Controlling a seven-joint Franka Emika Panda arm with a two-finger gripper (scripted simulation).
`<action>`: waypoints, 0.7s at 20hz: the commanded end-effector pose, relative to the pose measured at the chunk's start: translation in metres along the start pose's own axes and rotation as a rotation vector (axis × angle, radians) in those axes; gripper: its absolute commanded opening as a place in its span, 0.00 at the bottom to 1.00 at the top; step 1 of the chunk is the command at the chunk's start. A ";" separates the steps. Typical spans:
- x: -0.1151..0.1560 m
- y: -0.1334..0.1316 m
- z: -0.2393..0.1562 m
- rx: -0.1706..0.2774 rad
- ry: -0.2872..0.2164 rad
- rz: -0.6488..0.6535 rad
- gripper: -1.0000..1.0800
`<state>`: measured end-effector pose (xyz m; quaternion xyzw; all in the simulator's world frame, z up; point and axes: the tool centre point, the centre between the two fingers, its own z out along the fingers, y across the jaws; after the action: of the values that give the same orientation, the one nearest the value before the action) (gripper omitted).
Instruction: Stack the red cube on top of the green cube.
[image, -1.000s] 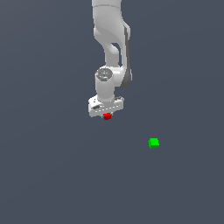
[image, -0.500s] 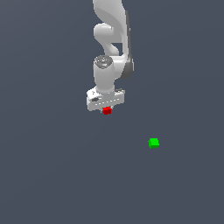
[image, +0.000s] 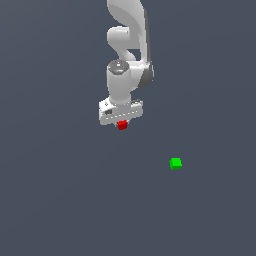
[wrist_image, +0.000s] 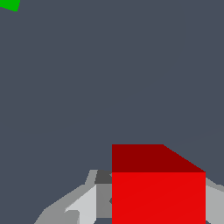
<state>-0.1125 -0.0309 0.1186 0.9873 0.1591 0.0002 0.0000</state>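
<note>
End effector: the end effector (image: 121, 123) hangs below the white arm (image: 127, 55) in the upper middle of the exterior view, pointing down, its fingers closed on the red cube (image: 122, 125).
Red cube: held between the fingers, apparently clear of the grey tabletop (image: 60, 200); in the wrist view the red cube (wrist_image: 158, 188) fills the space between the grey fingers (wrist_image: 72, 208), which press against its sides.
Green cube: the green cube (image: 175, 163) sits alone on the tabletop, well apart from the end effector; only a corner of the green cube (wrist_image: 9, 4) shows at the edge of the wrist view.
Key relation: in the exterior view the green cube lies at about four o'clock from the end effector, toward the exterior view's right and lower in the picture.
Long axis: neither cube has one; both look equal-sided, so judging by that, only squaring the faces should matter at placement.
Step in hand: likely the carry, with the red cube gripped and the stack not yet made.
Next move, as a judgement: travel toward four o'clock until the red cube is over the green one, then lower and release.
Nearer arm: only one arm is present.
Writing: no brands, labels or text can be read on anything.
</note>
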 end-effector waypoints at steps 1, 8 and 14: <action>0.003 -0.003 0.001 0.000 0.000 -0.001 0.00; 0.030 -0.026 0.008 0.001 0.000 0.000 0.00; 0.069 -0.059 0.018 0.001 0.001 0.000 0.00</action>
<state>-0.0727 0.0350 0.1035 0.9873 0.1591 0.0000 -0.0004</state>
